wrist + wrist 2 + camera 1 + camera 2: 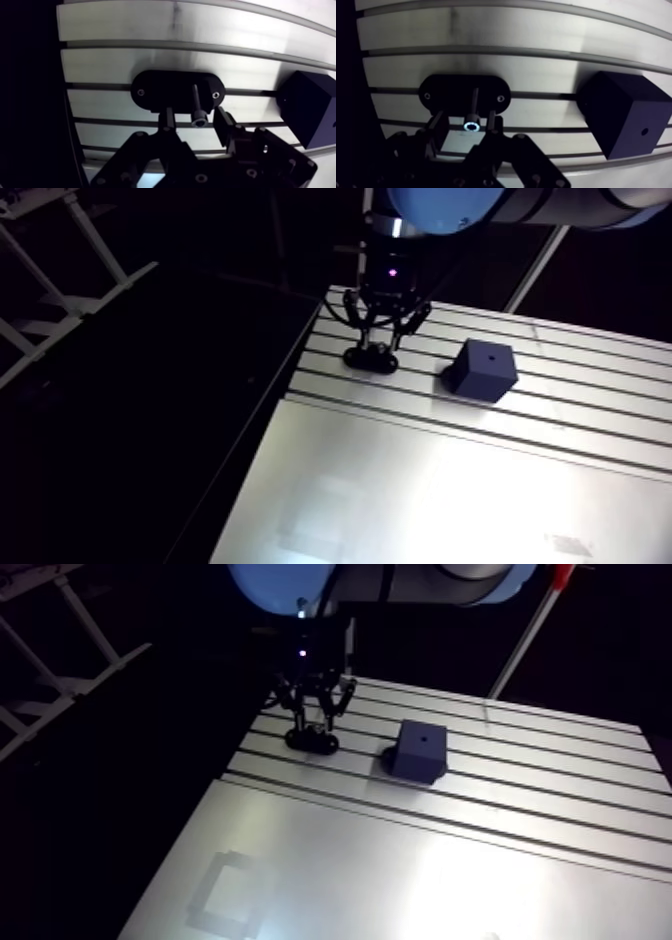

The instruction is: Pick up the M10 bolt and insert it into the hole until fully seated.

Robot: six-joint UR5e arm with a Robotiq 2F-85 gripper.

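Note:
A black bolt (198, 107) stands upright in an oval black holder (155, 90) on the slotted table. Its socket head (471, 125) points up toward the wrist camera. My gripper (195, 119) is lowered over the holder and open, with one finger on each side of the bolt head and a small gap on both sides. In the arm view the gripper (372, 348) reaches down onto the holder (370, 360). A dark cube (482, 368) with a small hole (644, 132) in its top face sits a short way to the gripper's right.
The slotted aluminium table (560, 418) runs right and toward the front, where a smooth plate (420, 498) covers it. The table's left edge (285, 393) lies close beside the holder, with dark open space beyond it.

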